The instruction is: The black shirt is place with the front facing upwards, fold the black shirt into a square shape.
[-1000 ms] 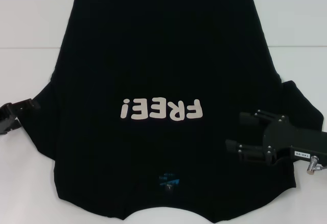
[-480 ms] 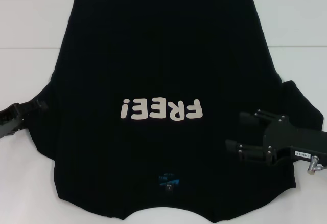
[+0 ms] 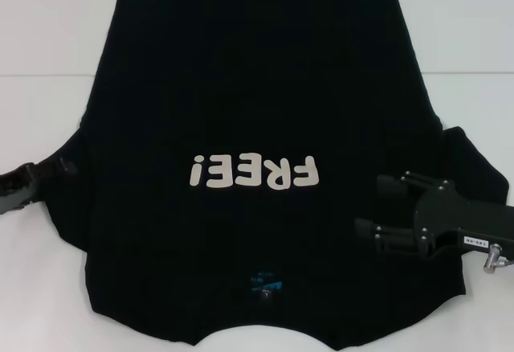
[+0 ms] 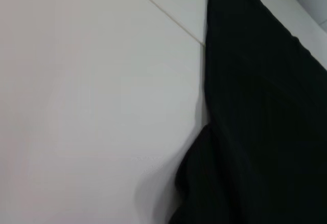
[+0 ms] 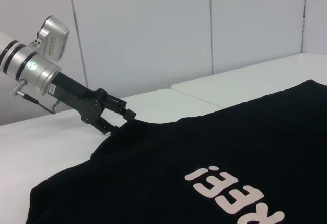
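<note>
The black shirt (image 3: 241, 87) lies spread flat on the white table, front up, with the white "FREE!" lettering (image 3: 254, 172) upside down in the head view and the small blue neck label (image 3: 265, 281) near the front edge. At the far left, my left gripper (image 3: 64, 166) reaches the edge of the shirt's left sleeve. In the right wrist view this left gripper (image 5: 121, 122) stands open, tips at the sleeve's edge. My right gripper (image 3: 376, 206) hovers open over the shirt's right sleeve area. The left wrist view shows only black shirt (image 4: 265, 106) cloth beside bare table.
The white table (image 3: 48, 63) surrounds the shirt, with a seam line (image 3: 48, 74) running across it. White wall panels (image 5: 153, 29) stand behind the table's far side in the right wrist view.
My left gripper has tilted and slid in toward the left sleeve's edge. The right gripper and the shirt have stayed put.
</note>
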Robot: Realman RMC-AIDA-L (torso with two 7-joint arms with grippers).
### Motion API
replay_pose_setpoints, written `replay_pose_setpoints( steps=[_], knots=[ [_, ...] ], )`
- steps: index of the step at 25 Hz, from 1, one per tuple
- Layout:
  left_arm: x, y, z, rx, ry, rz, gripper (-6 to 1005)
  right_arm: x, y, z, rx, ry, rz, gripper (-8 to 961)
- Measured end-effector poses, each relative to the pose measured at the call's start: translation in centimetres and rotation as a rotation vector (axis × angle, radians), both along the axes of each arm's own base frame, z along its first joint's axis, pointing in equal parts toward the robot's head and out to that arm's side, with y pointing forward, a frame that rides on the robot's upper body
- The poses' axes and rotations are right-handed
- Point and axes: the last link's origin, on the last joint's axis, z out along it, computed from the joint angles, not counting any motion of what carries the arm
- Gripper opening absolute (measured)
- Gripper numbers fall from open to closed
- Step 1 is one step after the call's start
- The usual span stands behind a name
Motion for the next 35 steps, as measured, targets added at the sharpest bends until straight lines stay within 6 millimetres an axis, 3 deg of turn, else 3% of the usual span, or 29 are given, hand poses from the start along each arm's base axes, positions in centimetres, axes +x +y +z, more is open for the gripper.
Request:
replay_pose_setpoints(
  steps=[12,14,26,31,35],
  knots=[
    [0.72,0.76,-0.33,-0.051,0.056,-0.03,819,-0.02,0.01,0.06,0.002,0.004,0.0,895],
    [0.73,0.79,-0.26,-0.05,0.057,-0.031,605,-0.03,0.0,0.06,0.002,0.004,0.0,896],
    [0.78,0.89,-0.16,-0.047,0.061,-0.037,125,-0.05,0.03,0.11,0.003,0.003,0.002,896],
    [0.8,0.91,-0.15,-0.046,0.063,-0.04,2,-0.05,0.02,0.1,0.003,0.003,0.002,896],
    [0.71,0.89,0.1,-0.038,0.065,-0.039,2,-0.04,0.01,0.08,0.002,0.004,0.001,896]
  ],
)
